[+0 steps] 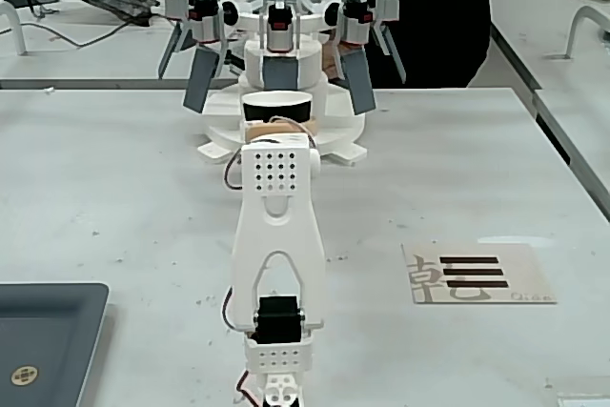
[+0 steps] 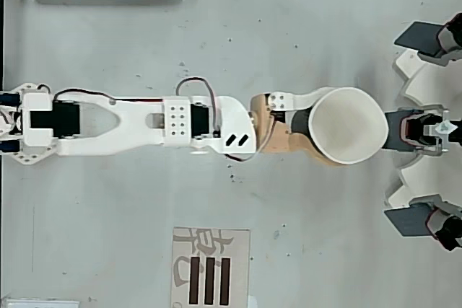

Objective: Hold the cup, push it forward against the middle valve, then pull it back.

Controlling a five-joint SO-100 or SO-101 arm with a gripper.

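Note:
The cup (image 2: 349, 125) is a white-rimmed round cup, seen from above just right of the arm's head. My gripper (image 2: 326, 126) is shut on the cup, with a white finger (image 2: 292, 99) on one side and a tan finger (image 2: 289, 146) on the other. The cup's rim looks slightly squeezed. Its right edge reaches the middle valve (image 2: 404, 129); whether they touch I cannot tell. In the fixed view the cup (image 1: 276, 104) shows above the arm's head, directly below the middle valve's grey-blue paddle (image 1: 279, 73). The fingers are mostly hidden there.
Two longer slanted grey paddles (image 1: 200, 78) (image 1: 357, 78) flank the middle valve on a white round base (image 1: 348, 135). A dark tray (image 1: 48, 335) lies at the near left. A card with black bars (image 1: 477, 274) lies at the right.

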